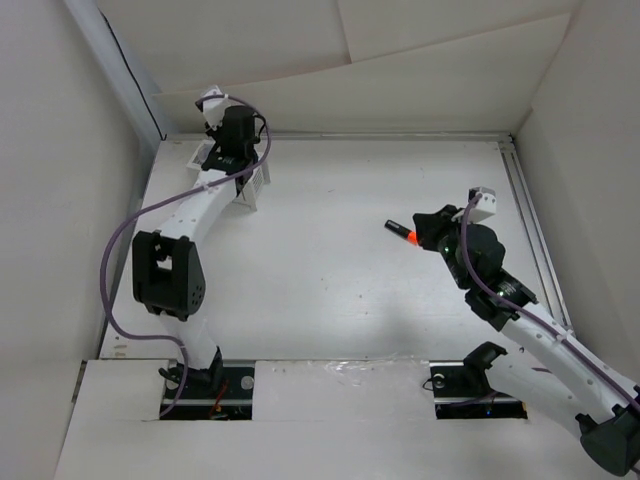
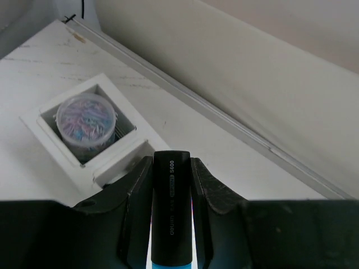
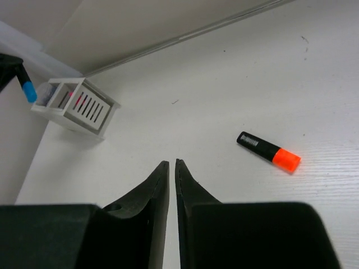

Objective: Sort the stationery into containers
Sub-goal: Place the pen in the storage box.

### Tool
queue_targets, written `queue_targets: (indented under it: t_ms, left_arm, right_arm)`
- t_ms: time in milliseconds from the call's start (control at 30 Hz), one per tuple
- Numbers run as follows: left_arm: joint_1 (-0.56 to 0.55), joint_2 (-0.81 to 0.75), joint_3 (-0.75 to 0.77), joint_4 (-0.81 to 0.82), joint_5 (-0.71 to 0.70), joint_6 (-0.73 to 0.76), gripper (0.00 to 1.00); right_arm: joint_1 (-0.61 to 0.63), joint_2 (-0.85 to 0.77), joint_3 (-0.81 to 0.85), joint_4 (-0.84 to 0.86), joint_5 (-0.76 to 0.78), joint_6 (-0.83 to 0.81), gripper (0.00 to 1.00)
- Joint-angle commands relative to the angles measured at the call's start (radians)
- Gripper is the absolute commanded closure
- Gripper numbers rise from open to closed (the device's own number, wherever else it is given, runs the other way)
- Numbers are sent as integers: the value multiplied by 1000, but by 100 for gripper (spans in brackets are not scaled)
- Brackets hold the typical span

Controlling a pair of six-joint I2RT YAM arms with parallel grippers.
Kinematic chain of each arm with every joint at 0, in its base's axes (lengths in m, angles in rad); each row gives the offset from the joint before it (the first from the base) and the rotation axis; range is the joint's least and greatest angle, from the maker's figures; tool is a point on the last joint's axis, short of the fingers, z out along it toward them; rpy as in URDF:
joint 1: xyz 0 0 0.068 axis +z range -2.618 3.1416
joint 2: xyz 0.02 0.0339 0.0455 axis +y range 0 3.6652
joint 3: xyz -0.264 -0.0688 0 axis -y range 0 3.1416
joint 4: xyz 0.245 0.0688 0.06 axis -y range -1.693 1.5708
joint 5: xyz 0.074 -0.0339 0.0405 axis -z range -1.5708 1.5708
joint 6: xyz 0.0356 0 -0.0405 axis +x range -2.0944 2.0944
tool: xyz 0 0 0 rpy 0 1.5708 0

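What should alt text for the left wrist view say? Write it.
The left gripper clamps a black marker with a blue end, close to a white box. The box's open compartment holds a round tub of multicoloured paper clips.

Orange-tipped marker [image 3: 268, 152] lying flat, blue-tipped marker [image 2: 171, 213] near box [image 2: 53, 147]

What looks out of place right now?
Only the orange-ended marker: it lies loose on the table, far from the white box, and the right hand is shut and empty, apart from it. Nothing looks spilled or damaged.
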Motion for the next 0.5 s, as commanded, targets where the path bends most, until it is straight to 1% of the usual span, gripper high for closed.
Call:
queue_targets:
  t_ms: [0,100,133,233,333,467]
  left_arm:
    - [-1,51,117,-4,-67,66,96]
    - [-1,99,157,22,-139,124,96]
    - [-1,112,177,36,-156,159,96]
    - [-1,172,220,48,-211,203,96]
    - [8,231,278,39,-256,249,96]
    - [8,264,297,66,-277,296,96]
  right_arm:
    - [-4,-13,11,60,-22,-10,83]
    - [-4,-13,11,60,-22,-10,68]
    - [-4,-13,11,60,-22,-19,61]
    - [-4,-13,11,60,-22,-19,52]
    - [-4,-13,11,60,-22,-19,51]
    - [-13,-13,11,60,-22,-19,48]
